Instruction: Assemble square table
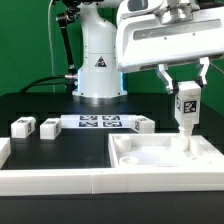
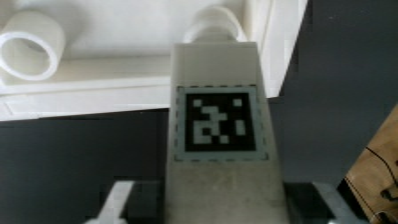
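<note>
One leg (image 1: 186, 110) stands upright, pinched near its top between my jaws (image 1: 186, 88), its lower end at a far corner of the tabletop (image 1: 165, 178). That tabletop lies by the table's (image 1: 40, 105) near edge, on the exterior view's right, with bare table beyond its rim.

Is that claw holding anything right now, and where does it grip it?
Yes. The gripper holds a white table leg upright, clamped by its top end, above the tag.

Warning triangle (image 1: 100, 62) on arm base (image 1: 98, 80), no words (leg tag (image 2: 219, 123) unreadable)
</note>
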Controlling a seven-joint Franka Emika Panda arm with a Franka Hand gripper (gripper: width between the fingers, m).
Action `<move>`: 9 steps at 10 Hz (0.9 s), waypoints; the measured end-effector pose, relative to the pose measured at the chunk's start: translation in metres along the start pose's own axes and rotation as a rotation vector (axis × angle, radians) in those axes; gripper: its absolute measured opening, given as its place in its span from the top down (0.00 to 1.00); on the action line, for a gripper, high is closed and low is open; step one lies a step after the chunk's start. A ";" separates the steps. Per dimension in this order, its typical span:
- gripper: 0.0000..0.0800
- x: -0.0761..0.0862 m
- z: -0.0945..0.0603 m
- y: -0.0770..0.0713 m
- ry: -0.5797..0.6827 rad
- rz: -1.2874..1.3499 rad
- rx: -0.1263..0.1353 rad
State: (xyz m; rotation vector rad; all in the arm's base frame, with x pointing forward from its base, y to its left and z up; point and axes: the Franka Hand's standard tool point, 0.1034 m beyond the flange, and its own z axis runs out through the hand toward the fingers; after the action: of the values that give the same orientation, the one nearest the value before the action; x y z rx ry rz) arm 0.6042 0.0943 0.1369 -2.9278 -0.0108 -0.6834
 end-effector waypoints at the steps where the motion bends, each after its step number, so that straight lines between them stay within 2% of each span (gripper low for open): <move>1: 0.64 0.000 0.001 0.000 -0.001 0.000 0.000; 2: 0.64 -0.002 0.005 -0.003 -0.001 -0.014 0.003; 4: 0.64 0.018 0.011 -0.007 0.018 -0.137 0.010; 9: 0.64 0.017 0.013 -0.007 0.017 -0.161 0.011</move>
State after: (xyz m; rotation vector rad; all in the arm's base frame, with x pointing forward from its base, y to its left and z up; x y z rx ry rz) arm 0.6249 0.1029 0.1340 -2.9338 -0.2495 -0.7282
